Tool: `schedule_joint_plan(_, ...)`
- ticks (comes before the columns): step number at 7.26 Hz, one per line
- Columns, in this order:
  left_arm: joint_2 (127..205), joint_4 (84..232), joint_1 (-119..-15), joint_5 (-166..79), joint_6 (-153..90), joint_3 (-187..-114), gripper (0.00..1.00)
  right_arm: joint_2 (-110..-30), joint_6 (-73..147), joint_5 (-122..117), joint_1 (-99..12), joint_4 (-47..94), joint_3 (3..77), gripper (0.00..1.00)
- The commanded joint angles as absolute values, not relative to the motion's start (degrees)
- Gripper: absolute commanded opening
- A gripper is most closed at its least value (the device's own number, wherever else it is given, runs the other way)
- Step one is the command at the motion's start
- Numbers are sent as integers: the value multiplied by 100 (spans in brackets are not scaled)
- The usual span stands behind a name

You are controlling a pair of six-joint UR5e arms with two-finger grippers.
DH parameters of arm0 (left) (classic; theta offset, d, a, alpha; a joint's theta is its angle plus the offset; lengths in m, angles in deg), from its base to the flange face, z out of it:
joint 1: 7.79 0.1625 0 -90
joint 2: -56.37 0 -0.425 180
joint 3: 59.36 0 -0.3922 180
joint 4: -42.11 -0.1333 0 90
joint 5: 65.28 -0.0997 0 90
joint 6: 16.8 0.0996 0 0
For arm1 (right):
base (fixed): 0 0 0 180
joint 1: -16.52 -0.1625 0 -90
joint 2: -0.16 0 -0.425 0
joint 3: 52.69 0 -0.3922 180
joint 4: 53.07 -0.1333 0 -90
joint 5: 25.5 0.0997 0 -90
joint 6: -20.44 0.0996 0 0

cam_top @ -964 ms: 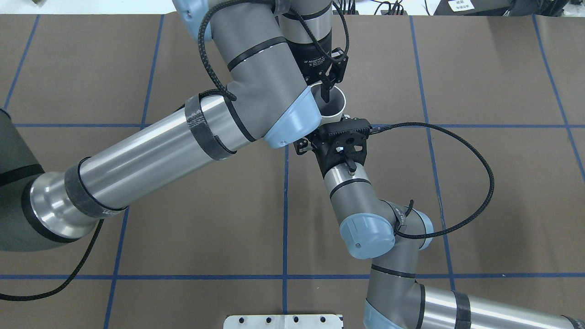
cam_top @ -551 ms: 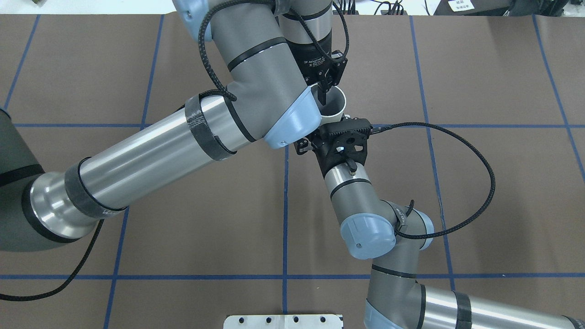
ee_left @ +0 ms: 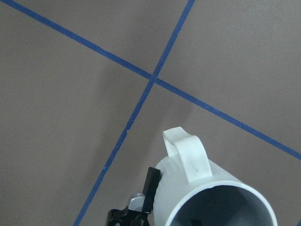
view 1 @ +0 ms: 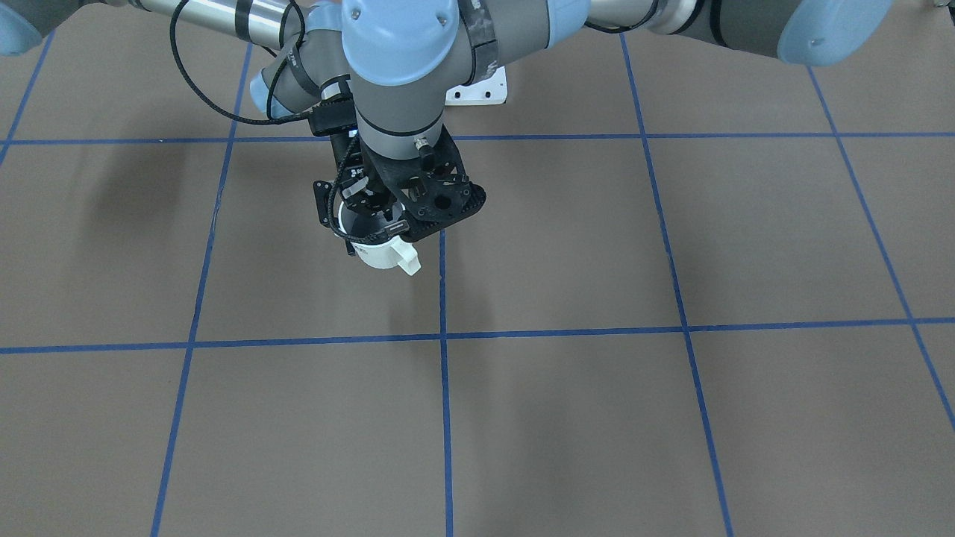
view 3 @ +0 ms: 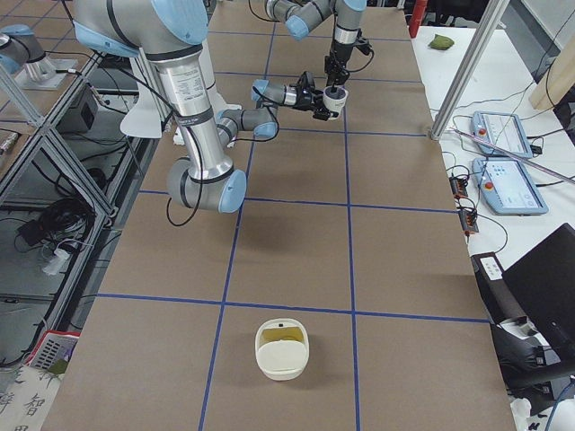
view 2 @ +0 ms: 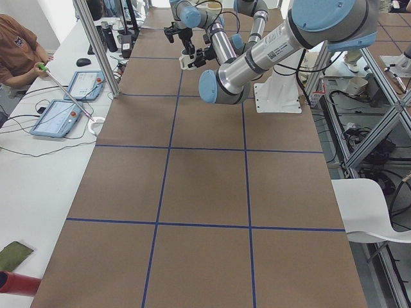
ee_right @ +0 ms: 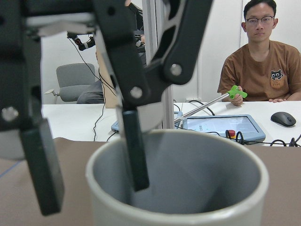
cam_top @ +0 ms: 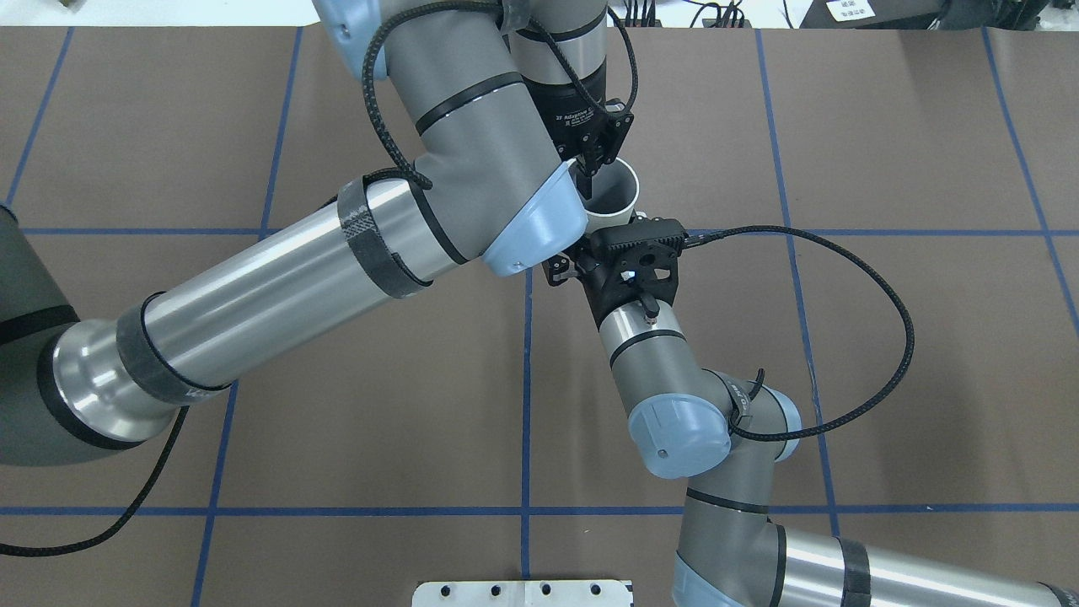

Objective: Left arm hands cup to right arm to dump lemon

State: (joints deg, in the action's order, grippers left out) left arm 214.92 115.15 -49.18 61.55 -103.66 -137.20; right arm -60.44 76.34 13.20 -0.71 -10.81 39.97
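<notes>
The cream-white cup [cam_top: 617, 201] hangs upright above the table, its loop handle [view 1: 407, 261] pointing away from the robot. It also shows in the right wrist view [ee_right: 178, 207] and the left wrist view [ee_left: 181, 197]. My left gripper [cam_top: 584, 179] reaches down from above. It is open, with one finger [ee_right: 134, 150] inside the mouth and the other finger [ee_right: 42, 165] outside, both clear of the wall. My right gripper [cam_top: 620, 236] comes in from the side and is shut on the cup's body, its fingers mostly hidden. The lemon is hidden; the cup's grey inside shows nothing.
A cream container [view 3: 281, 348] with a yellowish inside stands far off toward the table's right end. An operator [ee_right: 256, 61] sits beyond the far edge with tablets [view 3: 503, 121]. A white mounting plate [cam_top: 523, 590] lies at the near edge. The right arm's cable [cam_top: 885, 278] loops out to the right.
My left gripper has shifted a little to the left over the cup while the cup stayed where it was. The right arm has not moved.
</notes>
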Motion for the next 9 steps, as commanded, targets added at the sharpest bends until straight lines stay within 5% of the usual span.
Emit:
schedule_joint_plan(1,21492,11515,-4918,6155,-10373,-13723,38,-6031,7634,1317,-71,-1080,4012,38)
schedule_joint_plan(2,21492,11497,-4918,6155,-10381,-13723,30,-6031,7634,1317,-71,-1080,4021,38)
schedule_joint_plan(3,21501,11462,-4918,6155,-10390,-13731,10,-6031,7634,1317,-71,-1088,4012,40)
schedule_joint_plan(4,21501,11357,-4918,6155,-10390,-13792,0,-6040,7634,1317,-71,-1080,4012,58)
schedule_joint_plan(5,21492,11252,-4918,6155,-10390,-13880,0,-6049,7634,1308,-71,-1080,4012,94)
schedule_joint_plan(9,21501,11251,-4918,6155,-10390,-13890,0,-6058,7634,1291,-71,-1088,4021,100)
